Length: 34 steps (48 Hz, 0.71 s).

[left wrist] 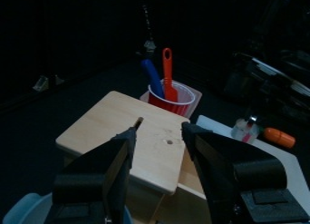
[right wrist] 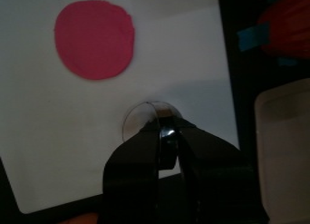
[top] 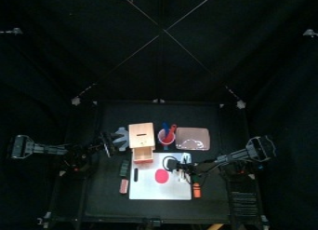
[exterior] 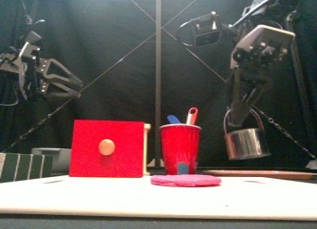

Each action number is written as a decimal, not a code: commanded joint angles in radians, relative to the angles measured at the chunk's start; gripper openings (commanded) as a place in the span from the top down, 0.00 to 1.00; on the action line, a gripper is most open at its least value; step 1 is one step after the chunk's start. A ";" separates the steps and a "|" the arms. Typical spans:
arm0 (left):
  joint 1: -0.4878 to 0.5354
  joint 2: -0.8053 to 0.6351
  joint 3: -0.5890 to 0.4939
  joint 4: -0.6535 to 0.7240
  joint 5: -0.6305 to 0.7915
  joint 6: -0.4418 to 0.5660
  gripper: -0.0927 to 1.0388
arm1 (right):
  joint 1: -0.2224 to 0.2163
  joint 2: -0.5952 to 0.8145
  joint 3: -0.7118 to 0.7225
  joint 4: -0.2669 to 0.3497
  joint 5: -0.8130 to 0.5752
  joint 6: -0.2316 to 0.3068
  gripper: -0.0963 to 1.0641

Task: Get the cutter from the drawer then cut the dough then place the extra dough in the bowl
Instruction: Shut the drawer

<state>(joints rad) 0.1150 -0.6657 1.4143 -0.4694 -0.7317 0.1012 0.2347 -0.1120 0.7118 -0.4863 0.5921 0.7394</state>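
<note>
My right gripper (exterior: 239, 117) hangs above the table, shut on the wire handle of the round metal cutter (exterior: 247, 143). In the right wrist view the cutter (right wrist: 154, 119) hovers over the white cutting board (right wrist: 72, 137), to one side of the flat pink dough disc (right wrist: 97, 37). The dough (exterior: 186, 180) lies whole on the board (top: 149, 189) in front of the red cup. My left gripper (left wrist: 161, 132) is open over the top of the pale wooden box (left wrist: 115, 128), holding nothing. The blue-grey bowl (top: 121, 138) stands left of the box (top: 143, 141).
The red cup (exterior: 181, 147) with a blue and a red knife stands right of the box's red drawer front (exterior: 109, 149). The pink tray (top: 192, 138) lies at the back right. Small striped blocks (top: 123, 185) lie along the board's left edge.
</note>
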 commanded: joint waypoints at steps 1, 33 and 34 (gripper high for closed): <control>0.003 0.002 -0.025 -0.002 0.017 -0.002 0.19 | -0.003 -0.017 0.000 -0.003 -0.011 0.014 0.48; 0.129 0.048 -0.109 -0.086 0.204 0.000 0.19 | 0.008 -0.005 -0.123 -0.206 -0.002 0.048 0.22; 0.144 0.055 -0.117 -0.091 0.225 0.002 0.19 | 0.008 0.000 -0.129 -0.215 -0.011 0.048 0.22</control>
<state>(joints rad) 0.2117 -0.6351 1.3468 -0.5492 -0.5568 0.0997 0.2470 -0.1043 0.6259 -0.6657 0.6013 0.7839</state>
